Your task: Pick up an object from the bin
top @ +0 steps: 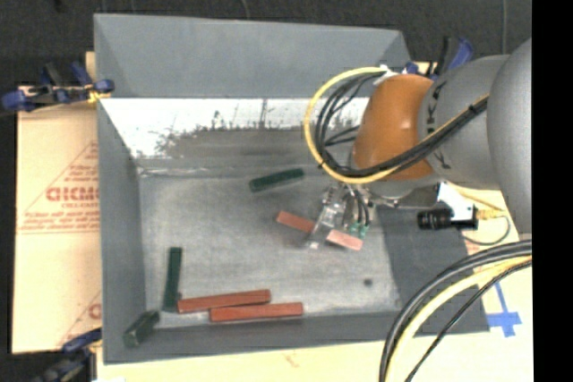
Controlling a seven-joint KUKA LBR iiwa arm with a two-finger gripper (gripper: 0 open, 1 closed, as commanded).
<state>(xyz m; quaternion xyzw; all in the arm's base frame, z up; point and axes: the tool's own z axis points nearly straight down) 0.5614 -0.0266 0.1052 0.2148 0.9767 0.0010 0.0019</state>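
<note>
My gripper (pixel 340 221) is low over the bin floor, right of centre, below the orange wrist cover. Directly beneath it lies the right part of a long red bar. The other end of the same bar shows just left of the gripper, tilted. A dark green bar (pixel 276 181) rests further up and to the left, near the back wall.
Two long red bars (pixel 224 301) (pixel 258 311) lie side by side along the front wall. A green bar (pixel 171 277) stands lengthwise at front left, with a dark green block (pixel 141 328) in the front left corner. The arm and its cables overhang the bin's right side.
</note>
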